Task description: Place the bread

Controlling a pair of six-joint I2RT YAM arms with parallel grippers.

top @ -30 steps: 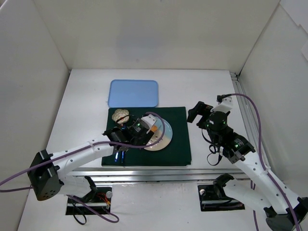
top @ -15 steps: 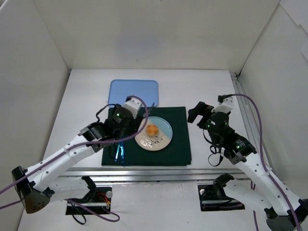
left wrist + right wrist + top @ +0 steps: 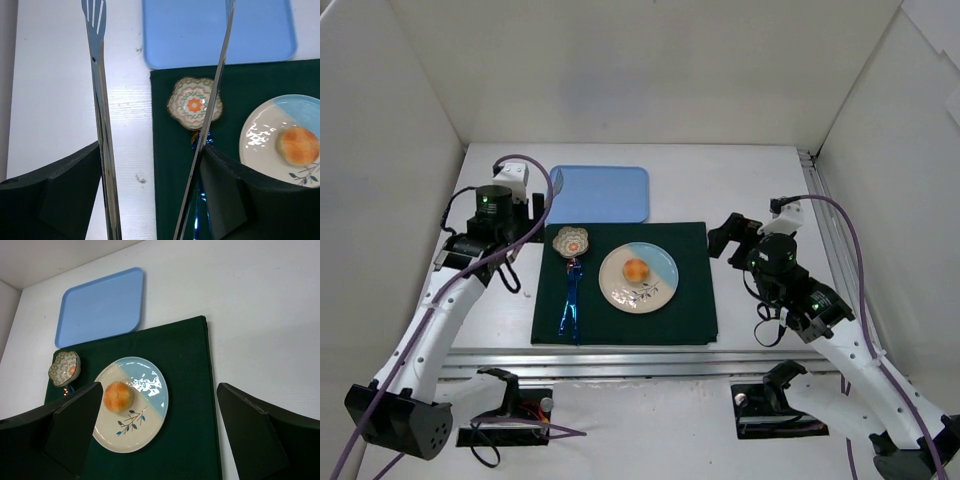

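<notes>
Left jaws pulled back, apart, bread [image 3: 635, 270] on plate [image 3: 661, 264]

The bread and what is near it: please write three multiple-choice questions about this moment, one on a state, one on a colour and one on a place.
1. The right gripper is:
A) open and empty
B) shut tight
C) out of every view

2. The tray is:
A) red
B) blue
C) yellow

3. The bread lies:
A) on the tray
B) between the right gripper's fingers
C) on the plate

Answers:
1. A, since the right wrist view shows its fingers far apart with nothing between them.
2. B, since the tray is light blue in all three views.
3. C, since the bread sits on the plate, free of both arms.
</notes>
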